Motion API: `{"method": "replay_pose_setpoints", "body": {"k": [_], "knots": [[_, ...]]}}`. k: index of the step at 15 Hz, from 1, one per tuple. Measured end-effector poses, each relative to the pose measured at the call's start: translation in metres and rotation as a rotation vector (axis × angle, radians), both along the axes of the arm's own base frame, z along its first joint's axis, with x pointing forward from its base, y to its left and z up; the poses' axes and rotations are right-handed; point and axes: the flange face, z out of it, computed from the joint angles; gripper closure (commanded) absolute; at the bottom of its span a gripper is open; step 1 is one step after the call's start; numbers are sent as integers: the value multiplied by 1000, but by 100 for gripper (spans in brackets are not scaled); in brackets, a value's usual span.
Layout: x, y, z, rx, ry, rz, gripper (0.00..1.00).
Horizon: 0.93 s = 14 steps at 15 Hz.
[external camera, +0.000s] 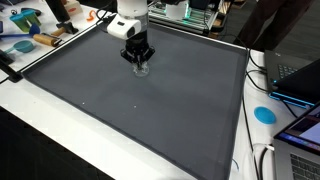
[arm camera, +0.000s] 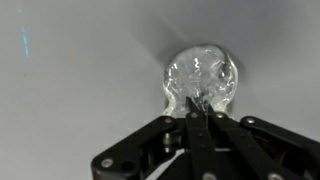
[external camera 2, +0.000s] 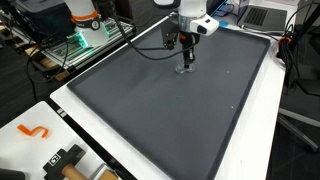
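A small, clear, crinkled plastic object (arm camera: pixel 203 74) rests on the dark grey mat (external camera: pixel 150 115) near the mat's far side. It shows as a glassy blob under the fingers in both exterior views (external camera: pixel 141 70) (external camera 2: pixel 185 69). My gripper (arm camera: pixel 197 113) points straight down onto it, and its black fingers are drawn together on the object's middle. In the exterior views the gripper (external camera: pixel 138 60) (external camera 2: pixel 186 58) hangs from the white wrist just above the mat (external camera 2: pixel 170 120). The part of the object under the fingertips is hidden.
The mat covers a white table (external camera: pixel 40 125). A blue disc (external camera: pixel 264 114) and a laptop (external camera: pixel 296 76) lie past one mat edge, and tools (external camera: pixel 28 42) past another. An orange hook (external camera 2: pixel 33 131) and a black tool (external camera 2: pixel 62 158) sit on the white corner. A cable (external camera 2: pixel 150 50) trails from the arm.
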Motion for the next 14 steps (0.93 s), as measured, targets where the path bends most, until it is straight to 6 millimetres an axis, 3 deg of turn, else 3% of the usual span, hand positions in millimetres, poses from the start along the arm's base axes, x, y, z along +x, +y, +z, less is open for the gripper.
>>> {"method": "replay_pose_setpoints", "body": {"k": [6,7,10,14], "knots": [[0,0,0,0,1,0,99],[0,0,-1,0,1,0,74],[0,0,-1,0,1,-4,63],[1,0,-1,0,2,-9,30]]}}
